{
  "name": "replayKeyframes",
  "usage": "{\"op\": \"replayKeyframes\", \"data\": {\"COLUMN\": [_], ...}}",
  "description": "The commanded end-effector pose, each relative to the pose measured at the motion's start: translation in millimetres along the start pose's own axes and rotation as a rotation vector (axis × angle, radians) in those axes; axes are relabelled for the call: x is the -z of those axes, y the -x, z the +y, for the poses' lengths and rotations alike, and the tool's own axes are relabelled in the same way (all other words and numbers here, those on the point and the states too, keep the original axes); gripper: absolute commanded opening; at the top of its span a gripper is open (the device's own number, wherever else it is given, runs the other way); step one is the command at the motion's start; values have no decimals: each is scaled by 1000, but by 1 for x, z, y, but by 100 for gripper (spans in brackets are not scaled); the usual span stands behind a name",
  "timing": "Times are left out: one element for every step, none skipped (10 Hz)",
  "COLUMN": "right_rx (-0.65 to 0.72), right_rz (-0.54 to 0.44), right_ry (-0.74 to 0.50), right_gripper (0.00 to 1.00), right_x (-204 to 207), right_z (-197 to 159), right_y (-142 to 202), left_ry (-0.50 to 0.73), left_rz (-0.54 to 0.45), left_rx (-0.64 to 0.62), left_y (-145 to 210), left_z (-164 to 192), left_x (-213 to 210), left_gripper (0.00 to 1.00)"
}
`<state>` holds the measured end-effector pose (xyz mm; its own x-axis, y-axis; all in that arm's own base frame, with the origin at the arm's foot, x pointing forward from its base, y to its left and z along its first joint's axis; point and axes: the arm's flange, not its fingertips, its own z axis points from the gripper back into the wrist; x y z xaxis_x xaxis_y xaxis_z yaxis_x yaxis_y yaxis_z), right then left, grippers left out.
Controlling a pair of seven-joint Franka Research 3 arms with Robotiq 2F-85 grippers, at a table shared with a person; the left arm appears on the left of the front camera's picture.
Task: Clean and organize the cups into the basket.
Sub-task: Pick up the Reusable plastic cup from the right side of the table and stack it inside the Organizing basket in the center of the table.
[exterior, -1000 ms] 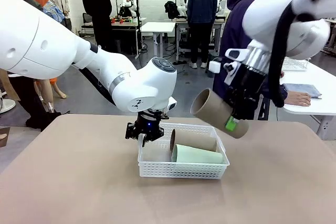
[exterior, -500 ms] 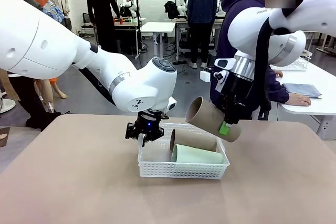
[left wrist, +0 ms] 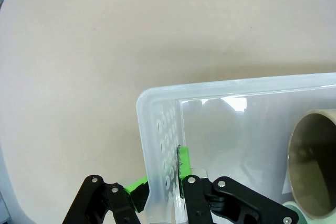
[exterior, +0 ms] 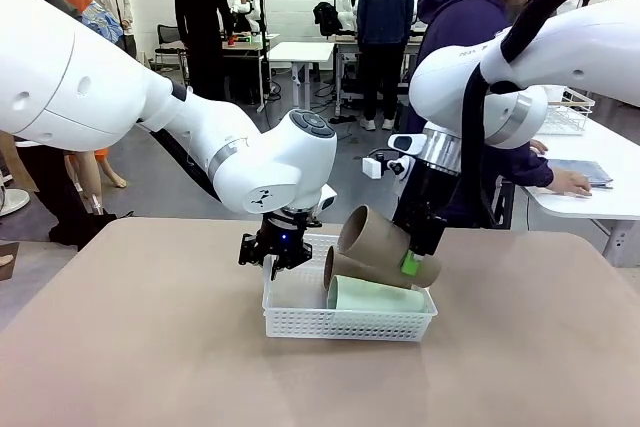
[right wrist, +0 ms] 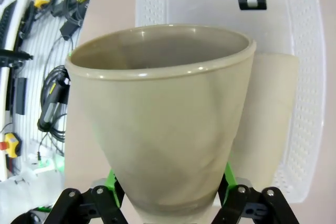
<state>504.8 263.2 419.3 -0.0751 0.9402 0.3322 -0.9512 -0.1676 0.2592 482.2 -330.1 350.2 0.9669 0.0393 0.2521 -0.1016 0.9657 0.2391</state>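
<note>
On the tan table (exterior: 140, 347), the left end effector (exterior: 275, 250) is clamped shut on the left wall of the white basket (exterior: 300, 319). Inside the basket lie a tan cup (exterior: 350, 269) and a mint green cup (exterior: 375, 296), both on their sides. Just above them, the right end effector (exterior: 412, 259) grips another tan-brown cup (exterior: 372, 237), tilted, its mouth facing up and left.
</note>
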Motion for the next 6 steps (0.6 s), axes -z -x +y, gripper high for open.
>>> {"op": "replayKeyframes", "data": {"right_rx": [-32,-33,-35,-33,-38,-42], "right_rz": [21,12,3,-3,-15,-18], "right_ry": [3,-4,-12,-23,-31,-41], "right_gripper": [81,81,81,81,81,81], "right_x": [-1,4,8,11,15,18], "right_z": [-10,-14,-18,-20,-22,-23], "right_y": [-8,-7,-3,-1,1,2], "left_ry": [-2,-2,-2,-2,-2,-2], "left_rz": [1,1,1,1,1,1], "left_rx": [-2,-2,-2,-2,-2,-2], "left_y": [1,1,1,1,1,1], "left_z": [1,1,1,1,1,1], "left_x": [0,0,0,0,0,0], "left_gripper": [0,0,0,0,0,0]}}
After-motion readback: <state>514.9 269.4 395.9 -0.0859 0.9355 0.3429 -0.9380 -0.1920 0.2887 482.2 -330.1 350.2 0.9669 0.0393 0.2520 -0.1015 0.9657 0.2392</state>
